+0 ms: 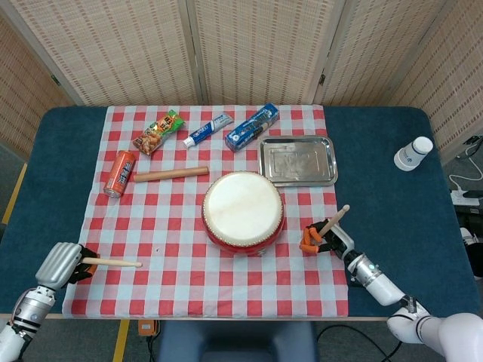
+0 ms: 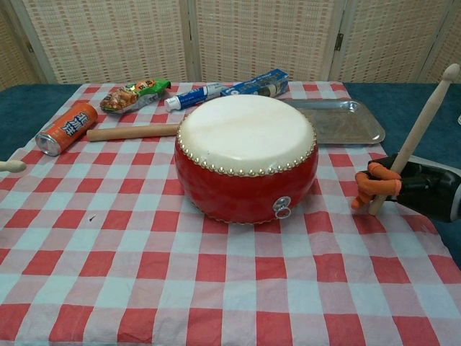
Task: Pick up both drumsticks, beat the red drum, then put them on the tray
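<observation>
While both sticks are in hand, neither is raised over the drum. Left hand (image 1: pixel 60 262) grips one drumstick (image 1: pixel 113 262) at the cloth's near-left edge. Right hand (image 1: pixel 323 237) is closed around the second drumstick (image 2: pixel 415 132) low on its shaft, tip tilted upward, just right of the red drum (image 1: pixel 243 211). Judged light, stiff, smooth wood; a lower-shaft hold suits striking. Tray (image 1: pixel 297 179) sits beyond the drum.
</observation>
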Controlling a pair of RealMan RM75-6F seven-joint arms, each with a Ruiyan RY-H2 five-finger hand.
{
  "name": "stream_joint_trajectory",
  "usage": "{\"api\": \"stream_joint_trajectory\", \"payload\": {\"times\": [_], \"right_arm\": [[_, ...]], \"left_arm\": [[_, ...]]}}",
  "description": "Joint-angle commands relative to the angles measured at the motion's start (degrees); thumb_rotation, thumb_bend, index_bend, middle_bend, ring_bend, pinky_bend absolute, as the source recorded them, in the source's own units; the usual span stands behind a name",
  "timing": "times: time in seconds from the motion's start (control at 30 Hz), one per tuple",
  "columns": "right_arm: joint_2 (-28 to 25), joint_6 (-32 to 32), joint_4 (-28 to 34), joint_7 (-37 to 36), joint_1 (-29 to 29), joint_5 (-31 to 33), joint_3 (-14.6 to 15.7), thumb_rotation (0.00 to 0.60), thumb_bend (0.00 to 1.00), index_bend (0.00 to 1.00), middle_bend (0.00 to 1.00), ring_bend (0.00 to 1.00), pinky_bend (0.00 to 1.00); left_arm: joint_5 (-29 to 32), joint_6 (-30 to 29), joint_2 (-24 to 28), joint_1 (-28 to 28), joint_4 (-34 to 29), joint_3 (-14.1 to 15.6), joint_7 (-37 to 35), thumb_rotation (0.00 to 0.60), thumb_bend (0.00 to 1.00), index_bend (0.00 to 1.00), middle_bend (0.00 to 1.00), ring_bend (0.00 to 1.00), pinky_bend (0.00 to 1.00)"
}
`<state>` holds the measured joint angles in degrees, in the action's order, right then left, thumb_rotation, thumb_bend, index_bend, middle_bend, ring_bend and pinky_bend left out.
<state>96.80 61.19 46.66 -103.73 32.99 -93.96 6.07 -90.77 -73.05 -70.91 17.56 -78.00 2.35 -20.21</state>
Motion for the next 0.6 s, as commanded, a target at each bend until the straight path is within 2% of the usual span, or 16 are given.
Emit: {"api": "stream_joint_trajectory", "payload": {"times": [0.03, 0.17, 0.27, 0.3, 0.37, 0.47, 0.53, 0.6], "right_arm": [[0.49, -0.49, -0.19, 1.16, 0.16, 0.21, -0.06, 0.6, 0.0, 0.96, 0.74, 0.64, 0.52], [0.79, -0.67, -0.32, 1.71, 0.18, 0.37, -0.16, 0.6, 0.0, 0.99, 0.78, 0.69, 0.55], [2.27, -0.99, -1.19, 4.12, 0.2, 1.1, -0.86, 0.6, 0.03, 1.0, 0.84, 0.76, 0.61], [2.65, -1.0, -1.41, 4.91, 0.21, 1.28, -1.08, 0.6, 0.09, 1.0, 0.86, 0.79, 0.63], [3.18, -1.02, -1.62, 6.19, 0.34, 1.43, -1.37, 0.6, 0.28, 1.0, 0.89, 0.82, 0.66], [3.45, -0.68, -1.48, 7.25, 0.56, 1.25, -1.52, 0.6, 0.71, 1.0, 0.92, 0.84, 0.68], [3.54, -0.1, -1.4, 8.12, 0.65, 0.84, -1.44, 0.6, 0.86, 1.0, 0.93, 0.86, 0.69], [3.36, 1.01, -0.89, 8.64, 0.72, 0.42, -1.51, 0.6, 0.93, 1.0, 0.94, 0.86, 0.7]], "left_arm": [[0.0, 0.11, -0.04, 0.05, 0.15, 0.03, -0.21, 0.6, 0.82, 1.0, 1.0, 1.0, 1.0], [0.03, 0.26, -0.06, 0.12, 0.3, 0.04, -0.31, 0.6, 0.82, 1.0, 1.0, 1.0, 1.0], [0.16, 0.4, -0.11, 0.11, 0.7, 0.08, -0.69, 0.6, 0.82, 1.0, 1.0, 1.0, 1.0], [0.17, 0.42, -0.16, 0.13, 0.84, 0.06, -0.86, 0.6, 0.82, 1.0, 1.0, 1.0, 1.0], [0.23, 0.35, -0.37, 0.1, 1.15, 0.01, -1.43, 0.6, 0.82, 1.0, 1.0, 1.0, 1.0], [0.28, 0.38, -0.59, 0.09, 1.65, 0.01, -2.17, 0.6, 0.82, 1.0, 1.0, 1.0, 1.0], [0.22, 0.41, -0.69, 0.09, 1.9, 0.08, -2.42, 0.6, 0.82, 1.0, 1.0, 1.0, 1.0], [0.19, 0.45, -0.72, 0.1, 2.05, 0.13, -2.51, 0.6, 0.82, 1.0, 1.0, 1.0, 1.0]]}}
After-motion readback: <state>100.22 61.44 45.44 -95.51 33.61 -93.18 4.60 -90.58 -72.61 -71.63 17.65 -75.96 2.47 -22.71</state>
